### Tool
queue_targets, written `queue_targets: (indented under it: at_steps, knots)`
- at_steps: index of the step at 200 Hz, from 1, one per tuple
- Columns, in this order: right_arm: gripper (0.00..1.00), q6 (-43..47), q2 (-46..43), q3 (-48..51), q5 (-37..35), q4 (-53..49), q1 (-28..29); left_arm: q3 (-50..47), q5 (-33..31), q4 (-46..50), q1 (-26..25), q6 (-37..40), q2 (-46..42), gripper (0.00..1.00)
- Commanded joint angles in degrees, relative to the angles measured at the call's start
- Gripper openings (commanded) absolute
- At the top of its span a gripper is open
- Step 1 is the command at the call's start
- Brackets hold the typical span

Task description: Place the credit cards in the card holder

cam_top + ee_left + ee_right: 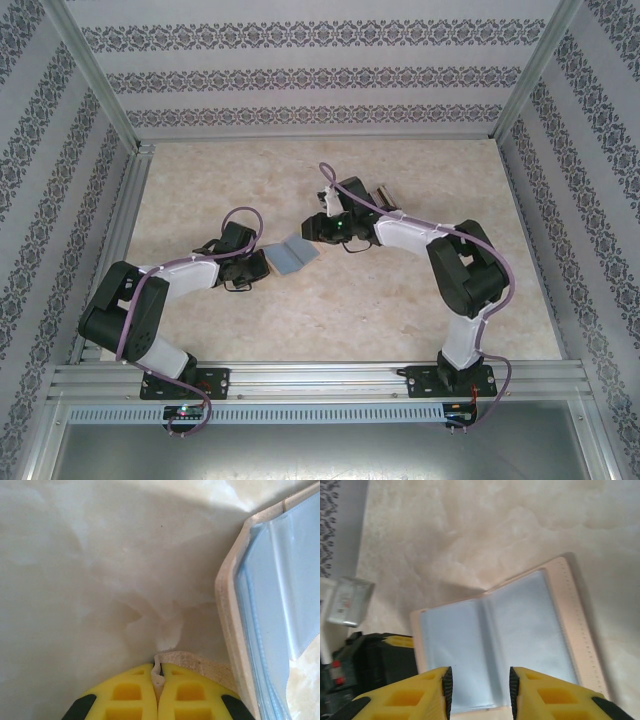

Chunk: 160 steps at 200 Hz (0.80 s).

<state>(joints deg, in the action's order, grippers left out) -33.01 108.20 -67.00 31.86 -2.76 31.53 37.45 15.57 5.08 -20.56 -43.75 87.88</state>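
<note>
The card holder [292, 256] lies open on the table, a beige cover with blue-grey clear sleeves [510, 630]. My left gripper [159, 667] is shut on the edge of its beige cover [200, 659], at the holder's left side [257, 266]. My right gripper [480, 677] hovers open over the holder's right end with nothing between its yellow fingers [540, 690]. It reaches in from the right [310, 231]. A small clear stand [349, 601] behind the right arm [383, 193] seems to hold the credit cards. I cannot make them out singly.
The marble-patterned table [400, 310] is ringed by patterned walls and an aluminium frame [310, 378]. In the right wrist view the left gripper's black and yellow body [380, 660] sits just left of the holder.
</note>
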Motion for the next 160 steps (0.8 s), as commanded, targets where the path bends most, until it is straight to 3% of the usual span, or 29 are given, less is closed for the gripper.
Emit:
queue_targets:
  at_steps: [1,44,160]
  knots:
    - [0.39,2.41,3.49,-1.30,-2.49,-3.03,1.22,-1.73,-4.59,-0.83,1.17,1.38,4.06,0.00]
    - [0.40,4.36,6.92,-3.39,-6.46,-5.68,2.60,-1.70,-4.15,-0.99,1.19,1.34,4.21,0.00]
    - [0.40,6.12,3.83,-2.17,-12.33,-6.06,2.07,-1.48,-3.44,-1.91,1.20,1.21,5.20,0.00]
